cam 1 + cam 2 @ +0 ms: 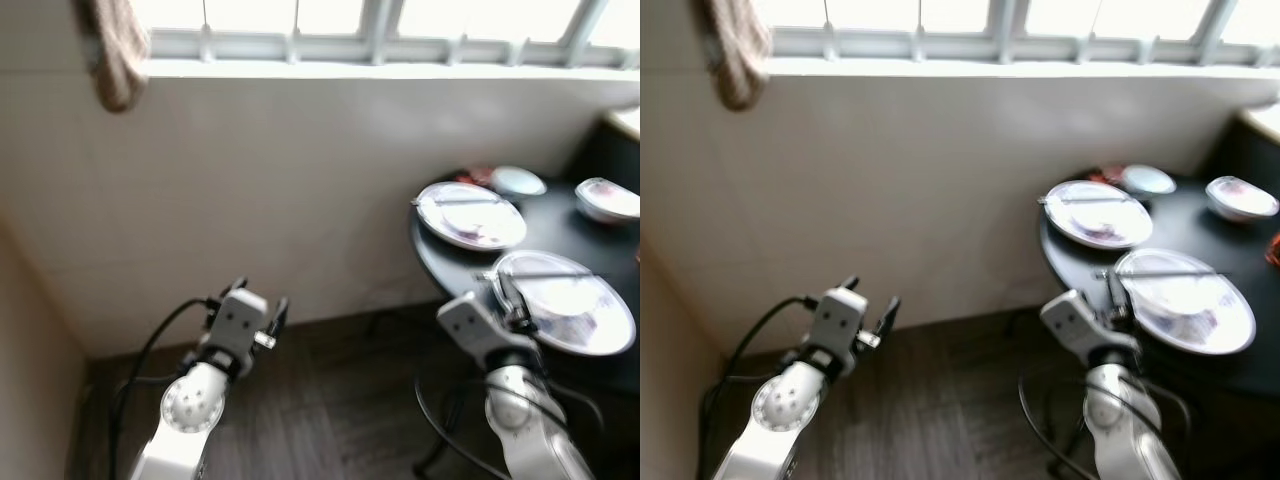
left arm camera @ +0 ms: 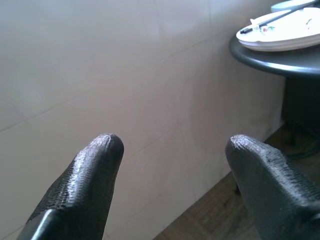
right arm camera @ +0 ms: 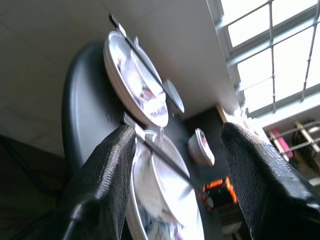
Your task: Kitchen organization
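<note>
Right gripper (image 3: 172, 190), fingers wide, hovers at the round black table's (image 1: 455, 262) 7 o'clock edge beside 2 white plates (image 1: 566, 300); left gripper (image 2: 172, 185) wide, facing the pale tiled wall (image 1: 300, 200).

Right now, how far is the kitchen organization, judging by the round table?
Two places look neatly laid: two plates, with chopsticks across both, and several bowls sit on the black table. The right hand, open, is at the nearer plate; the left hand is open, empty.
</note>
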Motion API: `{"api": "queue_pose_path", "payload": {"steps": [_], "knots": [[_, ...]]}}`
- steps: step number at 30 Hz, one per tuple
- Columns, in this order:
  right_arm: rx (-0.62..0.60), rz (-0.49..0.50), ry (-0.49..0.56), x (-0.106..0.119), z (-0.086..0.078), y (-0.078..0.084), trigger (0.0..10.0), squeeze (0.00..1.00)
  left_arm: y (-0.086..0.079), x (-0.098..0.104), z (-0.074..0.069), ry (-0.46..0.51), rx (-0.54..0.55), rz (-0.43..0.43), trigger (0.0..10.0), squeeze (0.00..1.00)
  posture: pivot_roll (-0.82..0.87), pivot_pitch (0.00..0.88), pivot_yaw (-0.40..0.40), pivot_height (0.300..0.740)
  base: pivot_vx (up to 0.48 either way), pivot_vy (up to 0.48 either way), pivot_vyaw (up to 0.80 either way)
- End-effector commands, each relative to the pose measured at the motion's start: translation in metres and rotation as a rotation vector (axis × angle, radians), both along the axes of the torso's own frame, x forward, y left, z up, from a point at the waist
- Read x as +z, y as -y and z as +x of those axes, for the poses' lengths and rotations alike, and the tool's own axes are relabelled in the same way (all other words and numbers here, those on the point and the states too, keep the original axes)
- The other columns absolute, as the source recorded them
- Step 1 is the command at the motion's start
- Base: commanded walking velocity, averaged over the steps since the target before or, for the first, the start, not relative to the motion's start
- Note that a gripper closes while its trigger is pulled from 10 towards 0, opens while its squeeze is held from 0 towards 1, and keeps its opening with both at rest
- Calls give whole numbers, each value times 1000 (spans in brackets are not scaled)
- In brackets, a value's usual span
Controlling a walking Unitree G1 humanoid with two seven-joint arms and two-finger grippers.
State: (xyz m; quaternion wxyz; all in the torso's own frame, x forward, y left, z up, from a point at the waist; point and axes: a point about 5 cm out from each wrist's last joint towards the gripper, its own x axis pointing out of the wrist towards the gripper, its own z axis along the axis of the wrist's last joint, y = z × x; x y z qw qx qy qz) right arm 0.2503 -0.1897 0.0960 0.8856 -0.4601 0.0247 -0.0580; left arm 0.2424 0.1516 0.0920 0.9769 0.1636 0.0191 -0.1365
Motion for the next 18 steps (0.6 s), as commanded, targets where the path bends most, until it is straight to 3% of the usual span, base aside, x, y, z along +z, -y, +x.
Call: {"api": "queue_pose_path", "payload": {"steps": [1, 3, 10, 15, 18], "knots": [[3, -5, 3, 2, 1, 2, 10000, 0, 7, 0, 0, -4, -23, -8, 10000, 0, 35, 0, -62, 740, 0, 0, 0], [8, -1, 2, 2, 1, 1, 10000, 0, 7, 0, 0, -4, -23, -7, 10000, 0, 35, 0, -62, 740, 0, 0, 0], [38, 3, -3, 3, 1, 0, 10000, 0, 7, 0, 1, -7, -18, -9, 10000, 0, 35, 0, -63, 740, 0, -438, 0], [67, 24, 7, 4, 2, -4, 10000, 0, 6, -1, 3, -11, 3, -13, 10000, 0, 33, 0, -64, 740, 0, 0, 800], [81, 35, 14, 6, 2, -6, 10000, 0, 5, -1, 4, -13, 5, -11, 10000, 0, 31, 0, -64, 740, 0, 0, 0]]}}
